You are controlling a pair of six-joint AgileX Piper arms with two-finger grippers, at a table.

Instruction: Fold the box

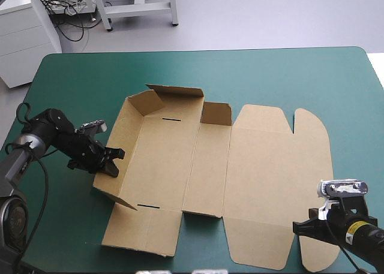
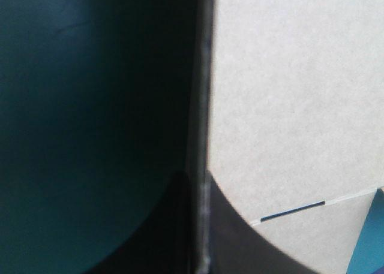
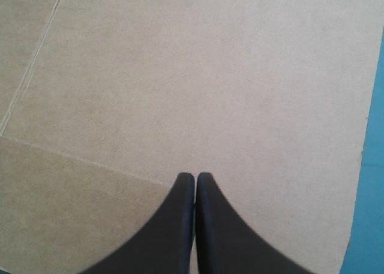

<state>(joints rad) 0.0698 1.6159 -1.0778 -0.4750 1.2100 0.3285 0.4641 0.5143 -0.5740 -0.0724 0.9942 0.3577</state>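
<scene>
The brown box lies in the middle of the table. Most of it is a flat sheet. Only a little folding is done. The left wall stands up, and the far-left flap leans up too. A small flap next to it is lifted a bit. The near-left flap is folded up. The big lid part on the right lies flat, with its round tabs by the right edge.

The left hand pinches the left wall, one black finger on each side of the board. The right hand has its fingers pressed together and holds nothing. It is over the near right part of the lid. I cannot tell if it touches the board.

I think a lot is left: the other walls must come up and be tucked into the thin slots.

The table has a smooth teal-green cover with nothing else on it. Past the far edge is pale floor.
</scene>
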